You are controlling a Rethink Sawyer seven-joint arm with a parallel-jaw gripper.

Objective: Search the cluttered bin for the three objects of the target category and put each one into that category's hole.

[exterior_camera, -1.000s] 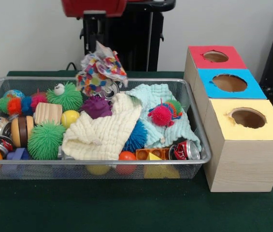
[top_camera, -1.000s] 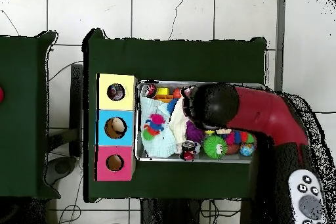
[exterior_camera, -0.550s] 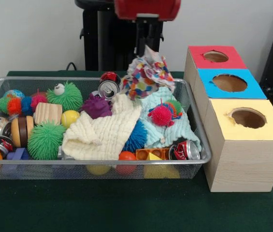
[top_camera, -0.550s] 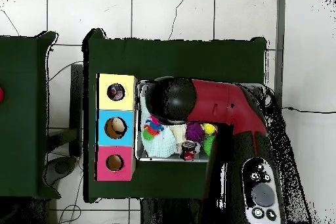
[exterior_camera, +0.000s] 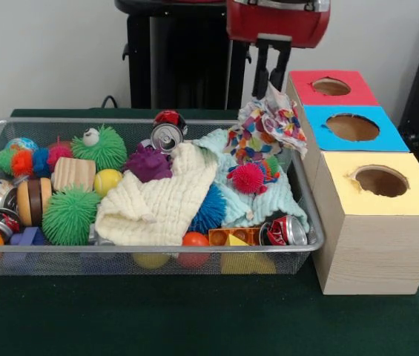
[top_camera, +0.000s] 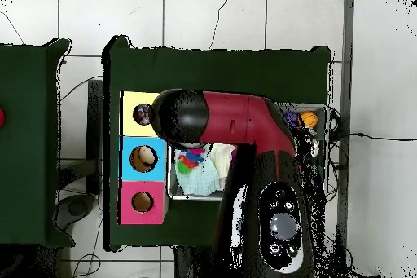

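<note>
Carried rightward since the earlier frame: multicoloured patchwork cloth (exterior_camera: 266,127), now hanging over the wire bin's (exterior_camera: 307,215) right end, just beside the hole boxes. Gripper (exterior_camera: 270,73) clamped on the cloth's top, above the pale blue cloth (exterior_camera: 233,194) and the pink spiky ball (exterior_camera: 248,178). Risk: trailing corner snagging on the yellow box edge or draping outside its hole, given loose fabric.

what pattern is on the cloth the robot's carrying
The cloth hanging from the gripper is white with small multicoloured patches, clearest in the front view.
</note>
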